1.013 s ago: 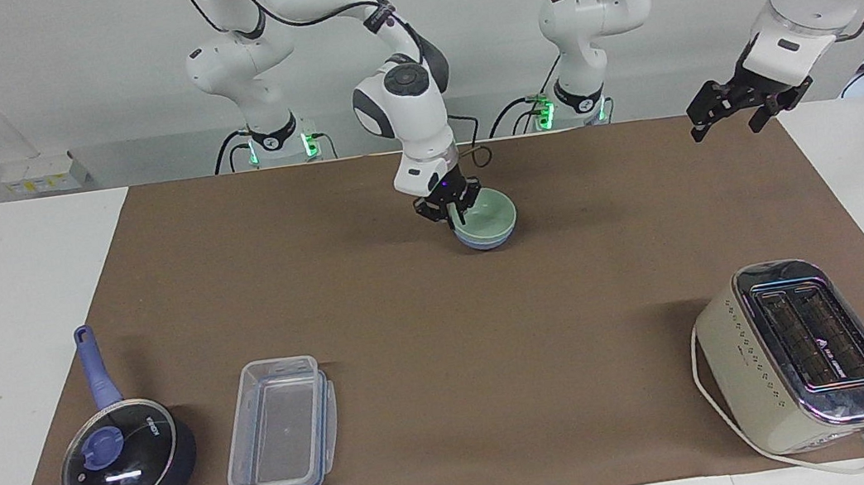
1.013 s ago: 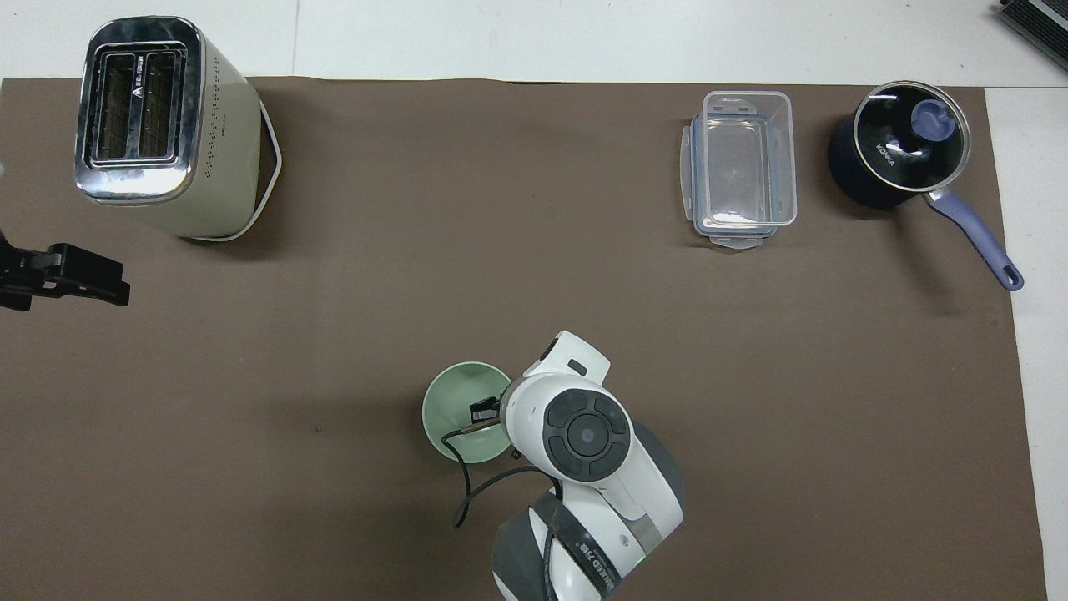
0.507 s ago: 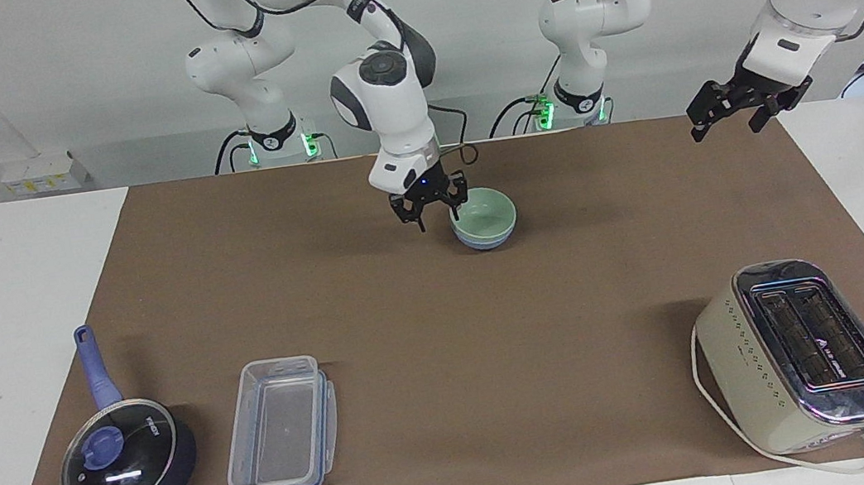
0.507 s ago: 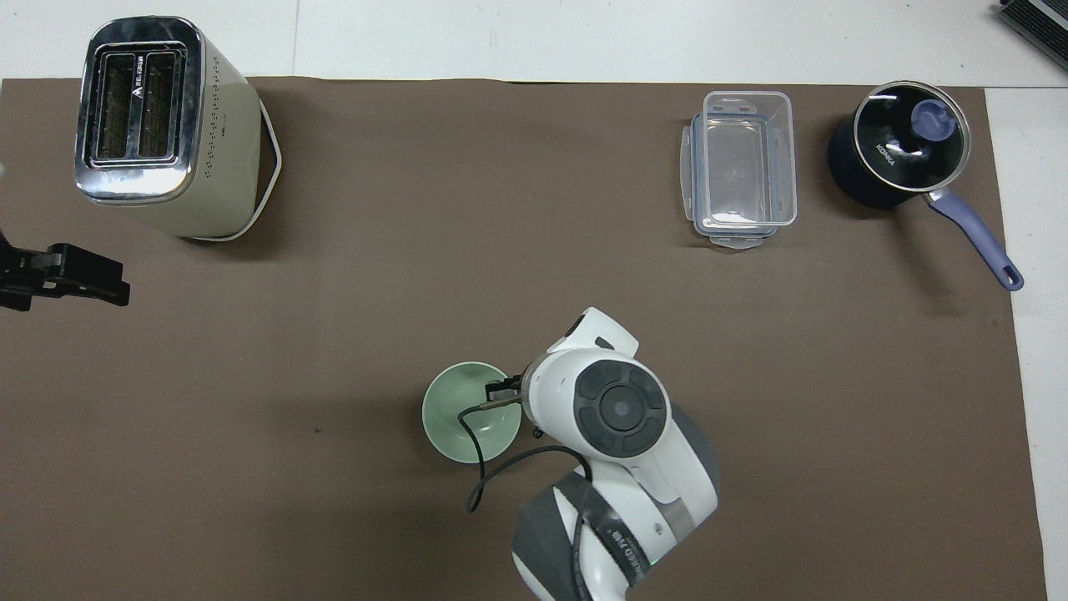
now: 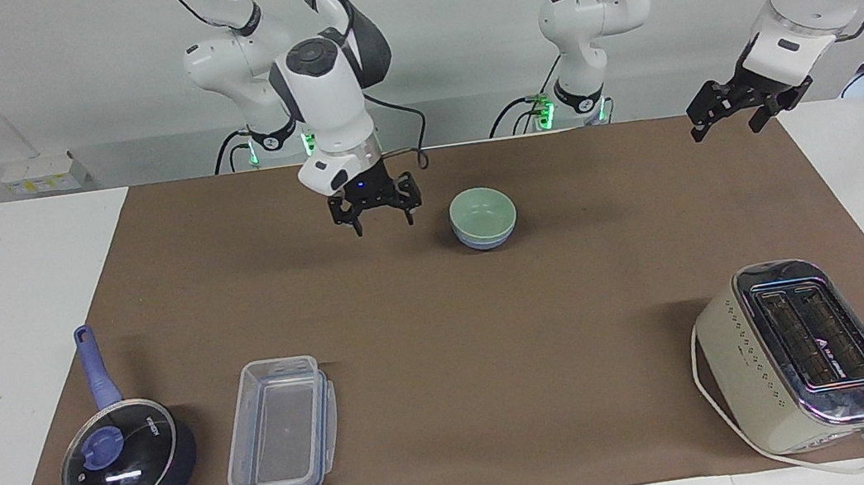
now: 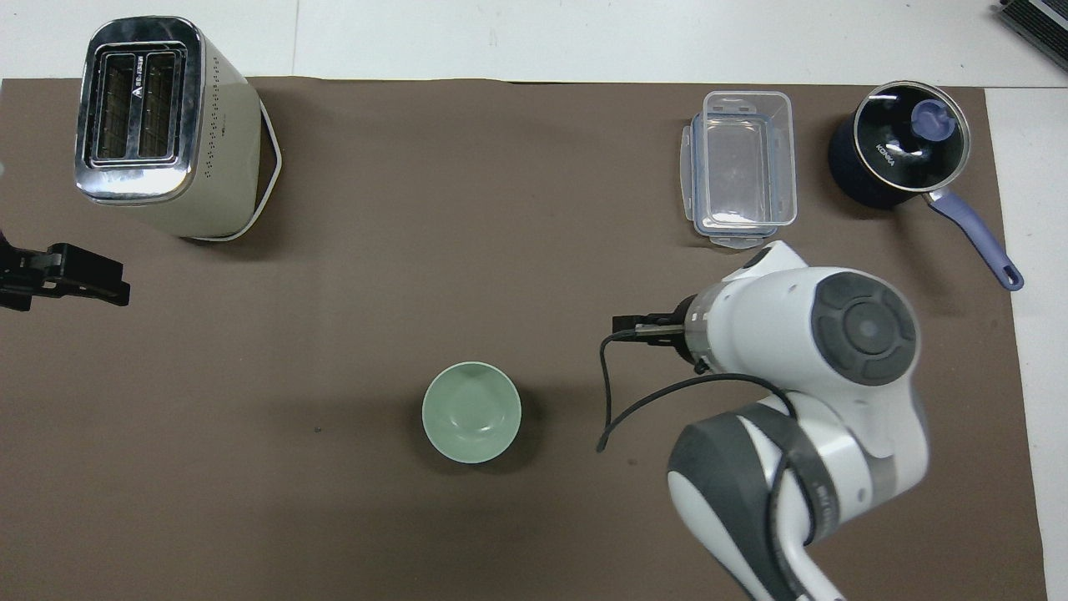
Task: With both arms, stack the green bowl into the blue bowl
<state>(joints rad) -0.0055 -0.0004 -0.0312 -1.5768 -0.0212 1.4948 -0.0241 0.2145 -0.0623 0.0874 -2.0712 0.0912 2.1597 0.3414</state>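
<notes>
Presently the green bowl (image 5: 482, 214) sits nested in the blue bowl (image 5: 485, 240). The right gripper (image 5: 378, 218) hangs over the mat (image 5: 445, 341) beside them, fingers spread, empty. The left gripper (image 5: 724, 116) waits, spread wide.

- Your right arm comes down from the upper left of the facing view, elbow raised, its wrist pointing straight down.
- Your right gripper (image 5: 377, 216) hangs in the air left of centre in the facing view, fingers spread apart with nothing between them.
- In the overhead view its bulky white wrist fills the lower right and partly hides that gripper.
- Your left arm waits, bent, at the upper right of the facing view.
- Your left gripper (image 5: 725, 122) hovers there, pointing down, fingers apart and holding nothing; it shows at the overhead view's left edge (image 6: 62, 280).
</notes>
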